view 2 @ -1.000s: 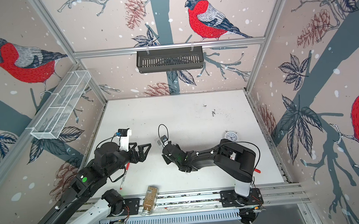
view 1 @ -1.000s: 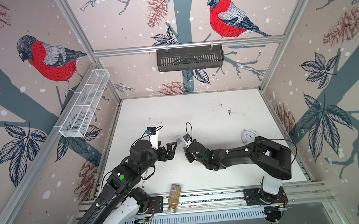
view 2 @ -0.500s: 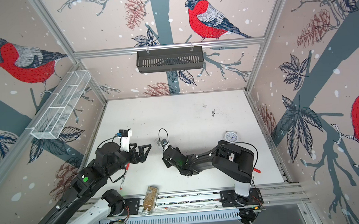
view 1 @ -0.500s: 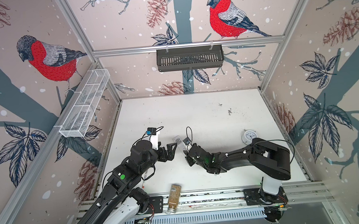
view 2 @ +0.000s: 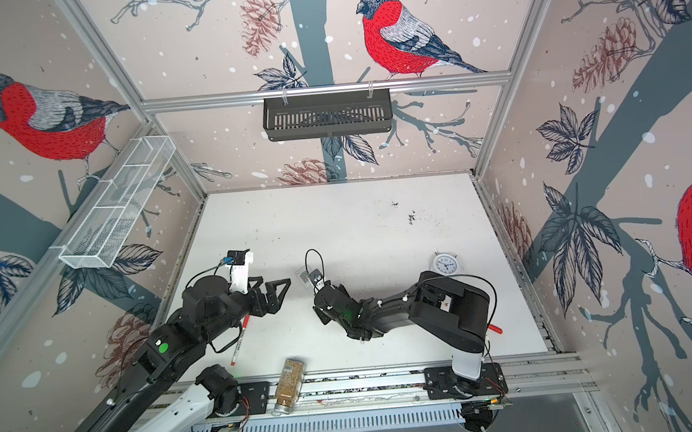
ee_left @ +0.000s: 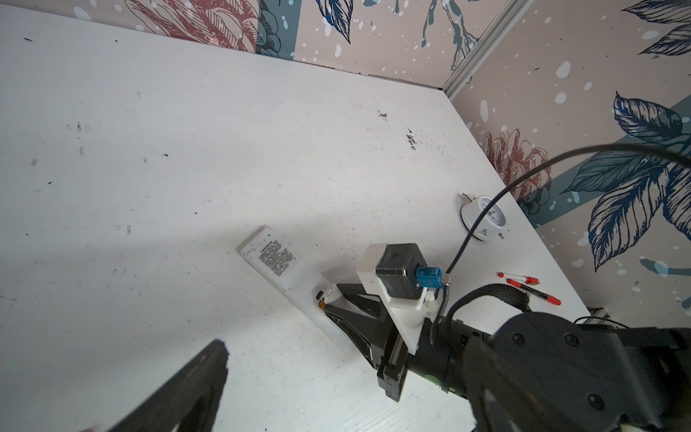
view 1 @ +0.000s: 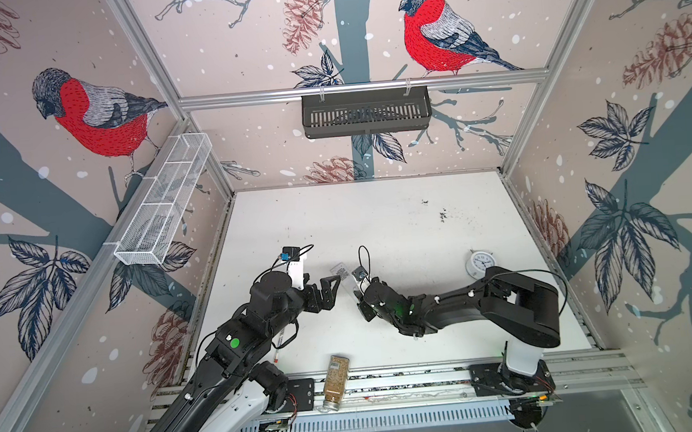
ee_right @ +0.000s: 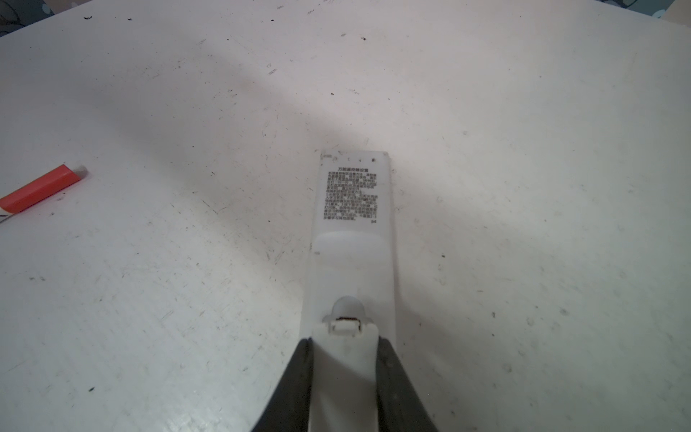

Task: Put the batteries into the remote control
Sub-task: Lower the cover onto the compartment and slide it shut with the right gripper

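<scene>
Near the front middle of the scuffed white tabletop (view 1: 378, 223), the remote control (ee_right: 351, 209) lies back-up. It is a slim, matte white plastic bar with rounded corners and a block of fine grey print toward its far end. Right gripper (ee_right: 344, 342) sits over its near end, its dark tapered fingers (ee_right: 299, 374) pinched narrowly on a flat white battery cover (ee_right: 344, 359). The cover's small latch tab meets a rounded notch in the remote's back. From the left wrist view only an orange sliver of the batteries (ee_left: 320, 297) shows at the compartment mouth, just beside those fingertips. The rest is hidden, and I cannot tell how many are seated. Left gripper (view 1: 333, 295) hovers just beside the remote's left edge, spread wide and empty; one finger (ee_left: 194, 389) looms blurred and cut off in its own camera. In both top views the right wrist camera covers the grip. Beyond the remote's far end the tabletop runs open to the back wall. A round white alarm clock (view 1: 481, 262) stands well apart to the right, and red-capped pens (ee_left: 527, 284) lie nearer the front edge.
</scene>
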`<state>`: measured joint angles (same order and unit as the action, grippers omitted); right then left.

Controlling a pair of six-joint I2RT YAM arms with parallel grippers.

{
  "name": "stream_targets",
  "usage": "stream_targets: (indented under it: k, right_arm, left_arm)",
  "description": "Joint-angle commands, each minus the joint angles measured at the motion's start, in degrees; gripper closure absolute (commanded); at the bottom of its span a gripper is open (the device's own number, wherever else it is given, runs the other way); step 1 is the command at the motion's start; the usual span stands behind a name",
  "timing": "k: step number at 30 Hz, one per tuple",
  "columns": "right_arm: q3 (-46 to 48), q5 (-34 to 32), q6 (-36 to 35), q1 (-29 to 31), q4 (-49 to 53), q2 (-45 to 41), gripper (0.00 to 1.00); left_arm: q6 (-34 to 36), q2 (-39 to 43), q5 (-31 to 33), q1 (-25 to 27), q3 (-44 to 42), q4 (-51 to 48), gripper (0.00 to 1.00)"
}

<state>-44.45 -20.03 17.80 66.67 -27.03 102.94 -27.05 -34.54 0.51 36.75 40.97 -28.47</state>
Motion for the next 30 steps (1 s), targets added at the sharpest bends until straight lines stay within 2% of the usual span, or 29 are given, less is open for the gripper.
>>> stream_targets:
  k: [1, 10, 17, 22, 30]
  right_arm:
    - [0.23, -0.71, -0.4, 0.08, 0.66, -0.07, 0.66]
    - [0.24, -0.07, -0.94, -0.48, 1.38, -2.51, 0.5]
    - [0.05, 5.2, -1.0, -4.67, 3.9, -4.53, 0.38]
    - [-0.99, 7.3, -2.17, -6.2, 6.19, -2.37, 0.35]
    - [-2.27, 3.53, -1.37, -6.16, 11.52, 2.11, 0.34]
  left_arm:
    - [0.03, 0.13, 0.83, -0.1, -0.17, 0.87, 0.02]
    - [0.06, 0.11, 1.12, -0.19, -0.12, 0.87, 0.02]
    - [-0.09, 0.36, 1.38, -0.2, -0.19, 0.87, 0.02]
    - [-0.1, 0.32, 1.2, -0.27, -0.63, 1.69, 0.02]
    - [-0.11, 0.56, 1.18, -0.38, -0.7, 1.75, 0.02]
